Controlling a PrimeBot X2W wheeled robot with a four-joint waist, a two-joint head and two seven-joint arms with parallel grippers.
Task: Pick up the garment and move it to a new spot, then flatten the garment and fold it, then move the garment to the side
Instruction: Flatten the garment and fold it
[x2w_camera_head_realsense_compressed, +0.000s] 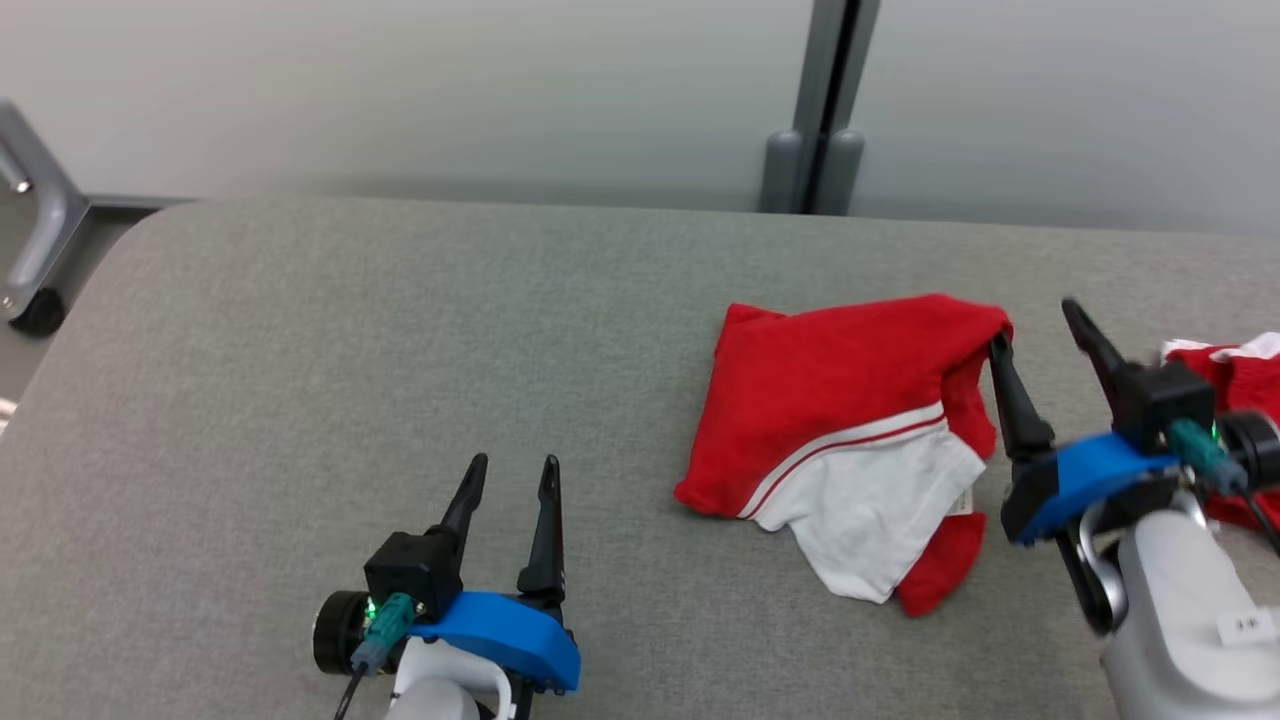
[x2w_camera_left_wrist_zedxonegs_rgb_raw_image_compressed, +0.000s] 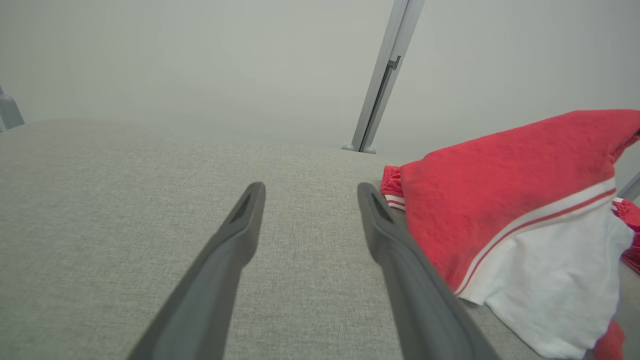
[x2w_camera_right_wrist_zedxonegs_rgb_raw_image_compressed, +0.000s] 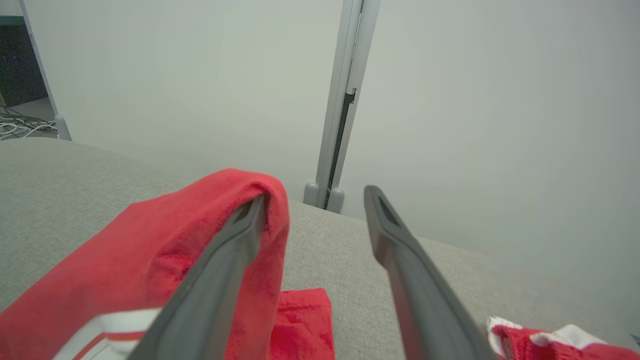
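Red/white garment (x2w_camera_head_realsense_compressed: 830, 400) is laid on grey table (x2w_camera_head_realsense_compressed: 400, 350), centre-right. R gripper (x2w_camera_head_realsense_compressed: 1033, 322) is spread wide, nothing clamped, w/ garment's far-right corner draped on it. L gripper (x2w_camera_head_realsense_compressed: 514, 461) is held released, near left.

Head camera looks down; both low wrist cameras face the garment (x2w_camera_head_realsense_compressed: 830, 400).

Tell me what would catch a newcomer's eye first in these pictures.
A bright red and white garment lies bunched on the grey table, right of centre. The right gripper stands open at its upper right corner, where red cloth drapes over one finger. The left gripper is open over the table at lower left.
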